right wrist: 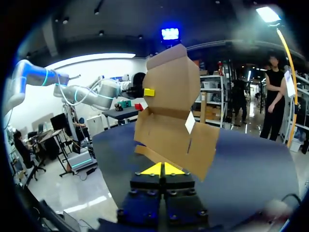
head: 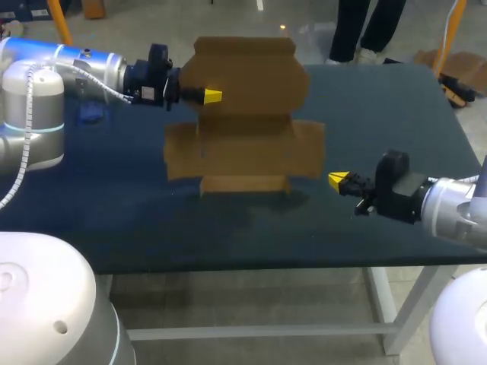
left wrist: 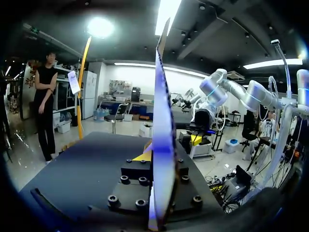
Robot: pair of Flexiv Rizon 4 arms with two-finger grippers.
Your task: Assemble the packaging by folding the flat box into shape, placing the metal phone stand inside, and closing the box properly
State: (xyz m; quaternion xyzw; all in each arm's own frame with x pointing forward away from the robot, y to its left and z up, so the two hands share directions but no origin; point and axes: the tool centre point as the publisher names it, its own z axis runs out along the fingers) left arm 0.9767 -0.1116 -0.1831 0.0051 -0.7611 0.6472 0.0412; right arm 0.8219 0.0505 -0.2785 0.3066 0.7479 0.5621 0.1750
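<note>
Left gripper (head: 212,96): clenched on the box's upper panel, one yellow tip lying on the face that the head view sees. In the left wrist view the panel stands edge-on between the fingers and rises straight up from them.
Left arm (head: 76,72): comes in level with the box's upper panel, from its left side.
Right gripper (head: 338,180): fingers pressed together with nothing between them, yellow tips meeting in a point. It sits just beside the box's right-hand side flap, low down, and touches no cardboard.
Right arm (head: 449,201): stretches away to the right of the box, low over the worktop.
Box (head: 243,148): brown cardboard, still opened out and not yet formed into a container. The upper panel is lifted and tilted. Below it the middle section spreads a flap to each side, and a narrow flap hangs at the bottom edge.
Box contents: only bare cardboard faces show; no walls stand up to enclose anything.
Box base: whether the bottom flap touches the worktop cannot be told.
Worktop (head: 228,228): dark surface beneath the box, which is toward its far middle.
</note>
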